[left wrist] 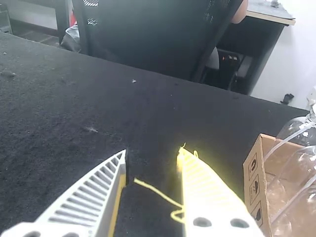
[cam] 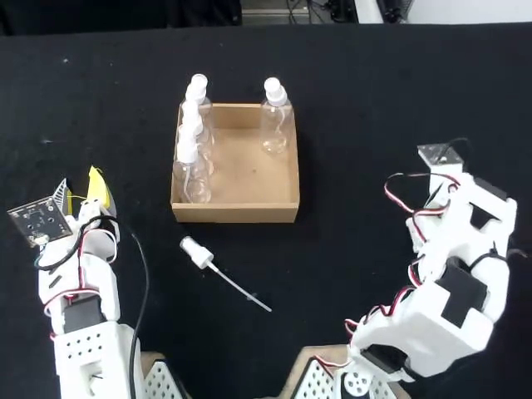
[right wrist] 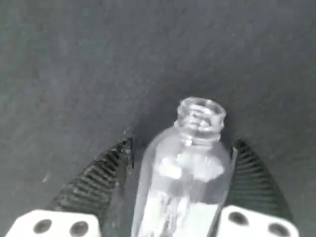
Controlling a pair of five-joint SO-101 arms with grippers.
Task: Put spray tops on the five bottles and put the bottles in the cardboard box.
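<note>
The cardboard box (cam: 237,214) stands at the table's middle with several capped clear bottles in it: a row along its left wall (cam: 189,154) and one at the far right corner (cam: 275,116). A loose spray top (cam: 198,253) with its long tube lies on the cloth just in front of the box. My left gripper (cam: 81,181) rests left of the box, mostly shut and empty (left wrist: 152,152). My right gripper (right wrist: 183,143) is shut on an uncapped clear bottle (right wrist: 190,163), whose open neck points away from the wrist. The right arm (cam: 453,274) is folded at the table's right.
Black cloth (cam: 357,125) covers the table. From the left wrist, the box corner (left wrist: 254,173) and bottles (left wrist: 296,158) sit just beside the yellow finger. A black chair (left wrist: 158,34) stands beyond the table's far edge.
</note>
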